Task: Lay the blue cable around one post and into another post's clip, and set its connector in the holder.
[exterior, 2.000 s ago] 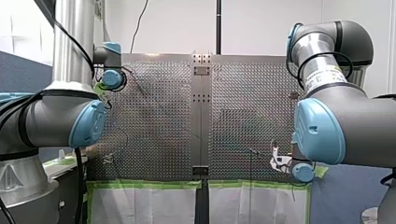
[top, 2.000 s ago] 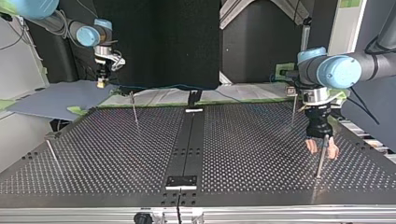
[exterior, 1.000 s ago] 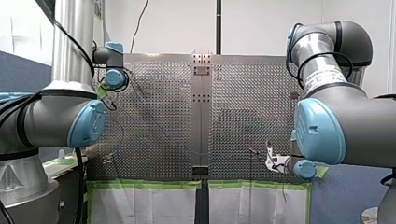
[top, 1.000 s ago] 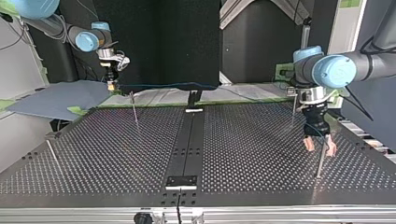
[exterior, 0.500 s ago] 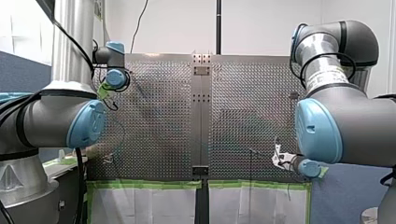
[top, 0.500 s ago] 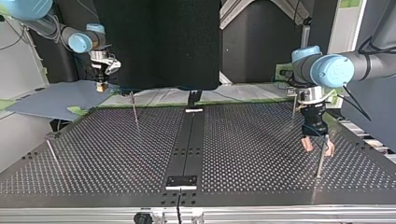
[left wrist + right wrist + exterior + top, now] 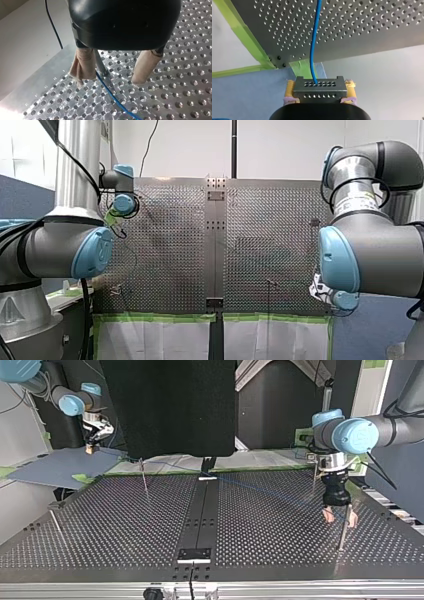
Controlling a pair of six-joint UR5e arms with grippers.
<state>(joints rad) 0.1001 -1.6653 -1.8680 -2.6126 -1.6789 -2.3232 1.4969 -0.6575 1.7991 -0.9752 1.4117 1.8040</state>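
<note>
While my right gripper (image 7: pixel 320 86) serves as the working tool, its yellow pads (image 7: pixel 290 90) are closed against the two sides of the connector (image 7: pixel 320 90), a grey metal block with rows of small holes.

Item, blue cable (image 7: pixel 313 50): leaves the connector's face and runs straight ahead of the gripper, over the green-taped edge (image 7: pixel 244 40) and onto the perforated table (image 7: pixel 125 525).

Position, top view: this gripper hangs off the table's far left corner, above a blue-grey sheet (image 7: pixel 55 467). From there the cable passes near a thin post (image 7: pixel 144 477). It then crosses the central strip (image 7: pixel 200 520) on a diagonal, far left to near right. That diagonal is its long axis, and it looks drawn fairly straight.

Far end: my left gripper (image 7: pixel 108 80), beige pads (image 7: pixel 145 65) apart, straddles a second post (image 7: pixel 100 62). The cable lies at that post's foot, between the pads. Whether it touches the post cannot be told.

Judgement: the routing looks unfinished and the connector is not yet seated. The connector is with my right arm, so any carry falls to that arm. The move would turn on which side of the far-left post the line falls as the connector comes over the table. Which plate on the central strip is the holder cannot be told.
</note>
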